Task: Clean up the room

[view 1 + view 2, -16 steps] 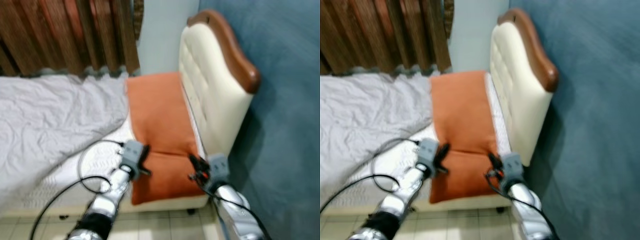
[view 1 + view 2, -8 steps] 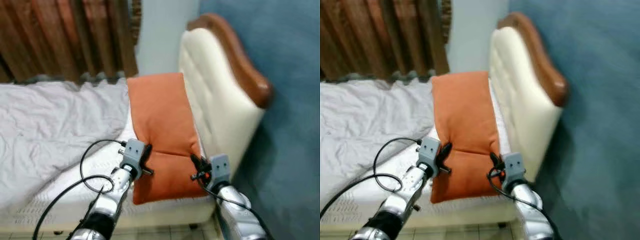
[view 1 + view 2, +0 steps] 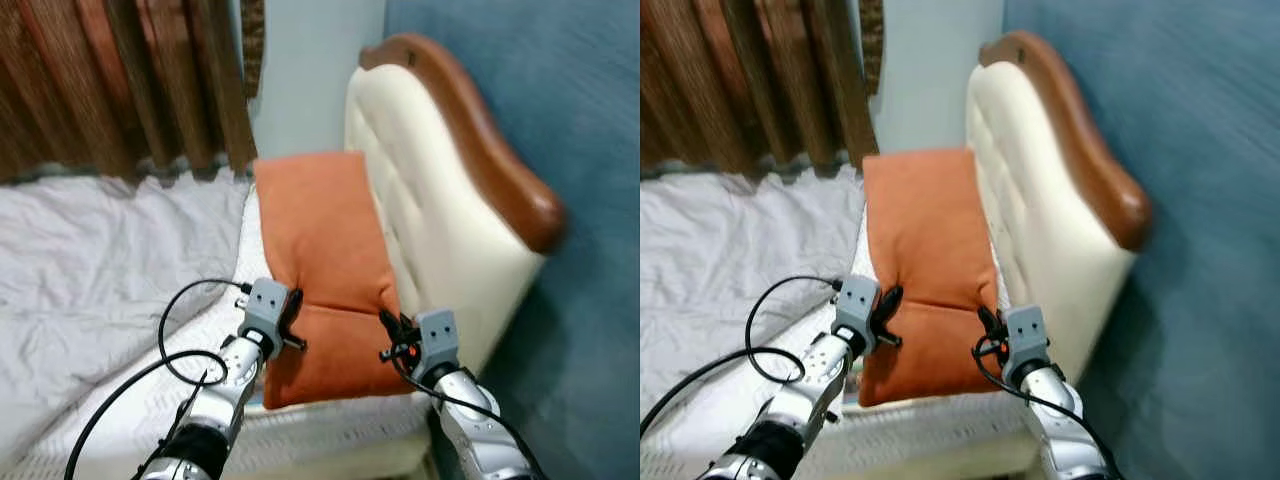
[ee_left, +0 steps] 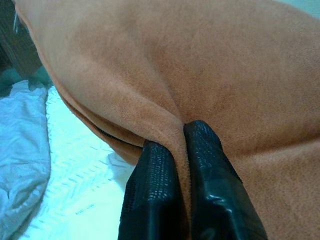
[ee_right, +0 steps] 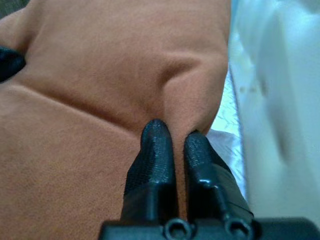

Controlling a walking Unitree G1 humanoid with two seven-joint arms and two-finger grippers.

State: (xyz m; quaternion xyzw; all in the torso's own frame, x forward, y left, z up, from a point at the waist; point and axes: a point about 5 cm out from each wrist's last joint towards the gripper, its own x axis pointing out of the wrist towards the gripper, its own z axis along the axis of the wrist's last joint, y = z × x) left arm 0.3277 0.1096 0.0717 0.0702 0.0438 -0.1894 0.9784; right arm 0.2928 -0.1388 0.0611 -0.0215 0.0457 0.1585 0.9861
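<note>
The long rust-orange suede-like pillow (image 3: 325, 260) lies lengthwise along the head of the bed, its far end towards the brown pleated curtain (image 3: 120, 85) and its right edge beside the cream tufted headboard with the curved wooden top rail (image 3: 440, 190); the near end stops about at the edge of the white quilted mattress (image 3: 150, 400); the left gripper (image 4: 181, 131) is closed on a pinched fold of fabric at the pillow's left side, and the right gripper (image 5: 172, 131) is closed on a like fold at its right side, close to the headboard; a crease runs across the pillow between the two holds, so the cloth is drawn taut there; judging from this, the step in hand is to shift or straighten the pillow at the head of the bed; to do it well both arms should move together and at the same pace, so the pillow is not twisted or folded at the crease; the holds seem to take only the cover, so a slow, low slide is safer than a sharp pull that could slip the fabric out; keep the right arm from rubbing the headboard, and keep the pillow off the crumpled pale grey sheet (image 3: 95, 250) on the left; the black cable (image 3: 180, 345) looping by the left arm should stay free of the bedding
</note>
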